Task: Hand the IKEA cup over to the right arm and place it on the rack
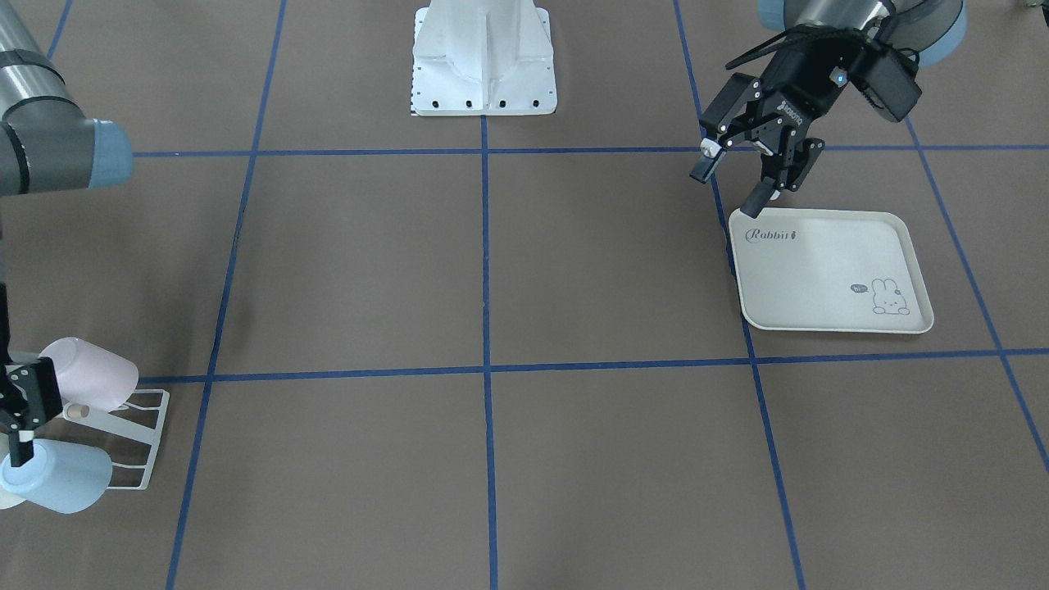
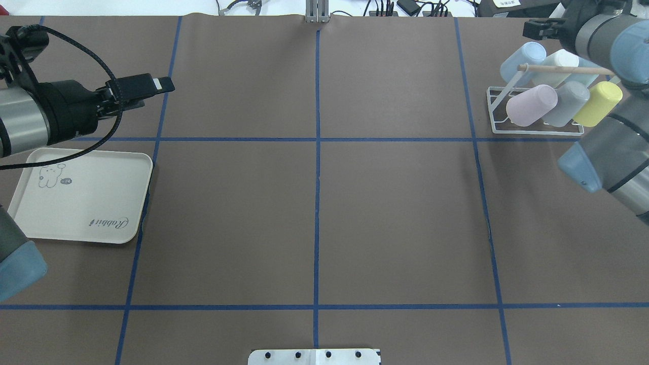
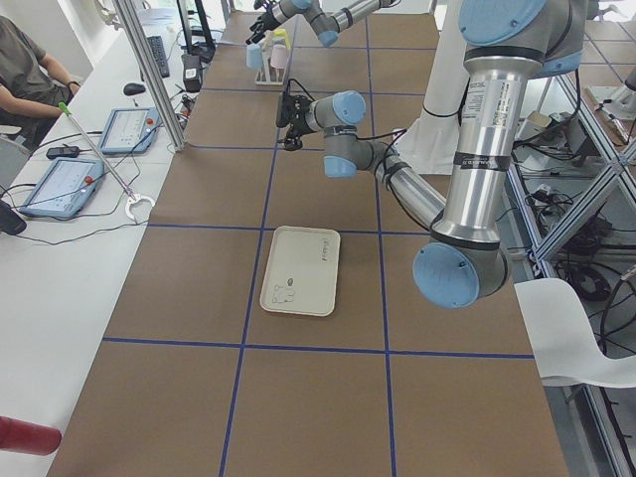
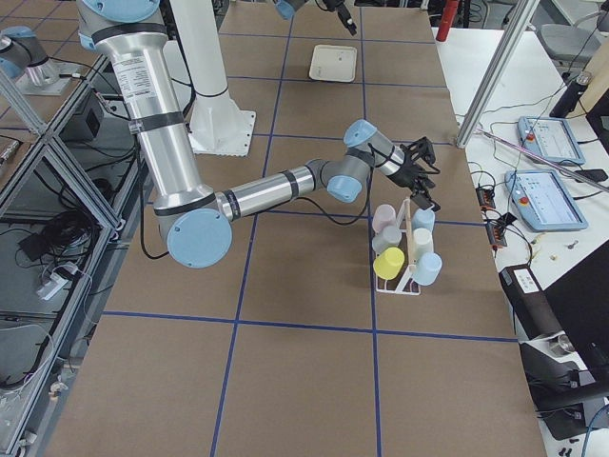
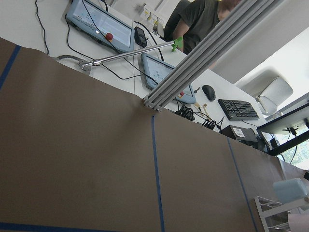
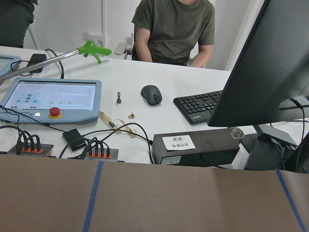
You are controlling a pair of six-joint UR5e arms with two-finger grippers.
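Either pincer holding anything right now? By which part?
Left pincer: open, holding nothing. Right pincer, at the cups on the rack: open, holding nothing.

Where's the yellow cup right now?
In the overhead view, the yellow cup hangs on the rack at the far right, next to the grey cup.

white rack (image 2: 491,110); pink, grey, yellow and pale blue cups (image 2: 531,105); cream tray (image 2: 101,203) with rabbit print; brown table (image 2: 395,218), blue lines (image 2: 317,203).
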